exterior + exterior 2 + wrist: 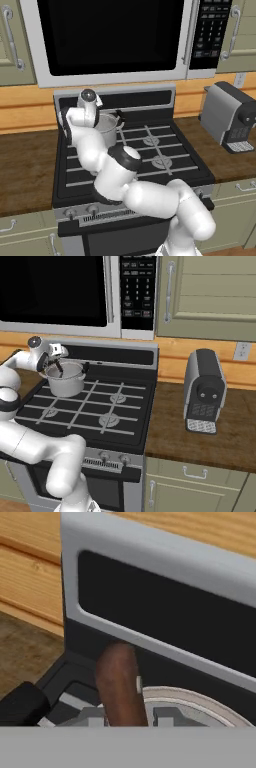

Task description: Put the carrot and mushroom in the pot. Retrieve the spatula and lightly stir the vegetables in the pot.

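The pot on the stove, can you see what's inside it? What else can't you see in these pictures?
- Inside of the pot: hidden by its own wall in the right base view and by the arm in the left base view; vegetables cannot be seen.
- Brown handle in the gripper: its lower end is cut off at the bottom of the hand view.
- Microwave buttons: too small to read.

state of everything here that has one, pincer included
pincer: over the pot, shut on the spatula handle
spatula: brown handle upright between the fingers, lower end reaching into the pot
pot: upright on the back left burner, no lid, contents not visible
microwave: door closed, window dark
stove: no flame visible
coffee machine: nothing under its spout
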Controlling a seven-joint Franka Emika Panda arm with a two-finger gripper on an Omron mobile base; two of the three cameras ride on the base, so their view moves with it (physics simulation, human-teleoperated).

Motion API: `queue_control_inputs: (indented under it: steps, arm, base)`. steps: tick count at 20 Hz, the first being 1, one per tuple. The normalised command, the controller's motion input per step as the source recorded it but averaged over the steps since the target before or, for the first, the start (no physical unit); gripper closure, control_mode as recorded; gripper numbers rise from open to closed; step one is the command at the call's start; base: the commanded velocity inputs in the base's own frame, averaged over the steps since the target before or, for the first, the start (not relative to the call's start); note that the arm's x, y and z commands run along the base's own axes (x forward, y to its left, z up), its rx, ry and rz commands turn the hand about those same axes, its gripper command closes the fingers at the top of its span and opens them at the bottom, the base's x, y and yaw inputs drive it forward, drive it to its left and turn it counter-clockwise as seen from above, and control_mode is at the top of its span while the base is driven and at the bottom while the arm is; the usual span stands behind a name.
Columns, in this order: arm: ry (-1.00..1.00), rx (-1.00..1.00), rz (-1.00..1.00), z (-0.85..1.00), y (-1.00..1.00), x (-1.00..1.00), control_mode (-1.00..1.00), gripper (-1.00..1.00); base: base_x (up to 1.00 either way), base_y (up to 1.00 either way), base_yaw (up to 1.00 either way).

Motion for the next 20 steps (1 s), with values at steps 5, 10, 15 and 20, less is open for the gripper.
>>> queue_control_inputs:
  steps: [5, 10, 15, 20]
  arm:
    - [-0.09, 0.0, 0.2, -0.31, 0.07, 0.13, -1.0, 1.0]
    - [-0.05, 0.09, 0.17, -0.04, 0.01, 0.17, -1.0, 1.0]
    - [-0.21, -0.11, 0.05, -0.06, -0.28, 0.29, -1.0, 1.0]
    - [-0.15, -0.11, 0.01, -0.41, -0.11, 0.05, -1.0, 1.0]
  base:
    - [0.0, 0.0, 0.0]
    - [0.0, 0.0, 0.0]
    - [0.0, 0.0, 0.0]
    - [0.0, 0.0, 0.0]
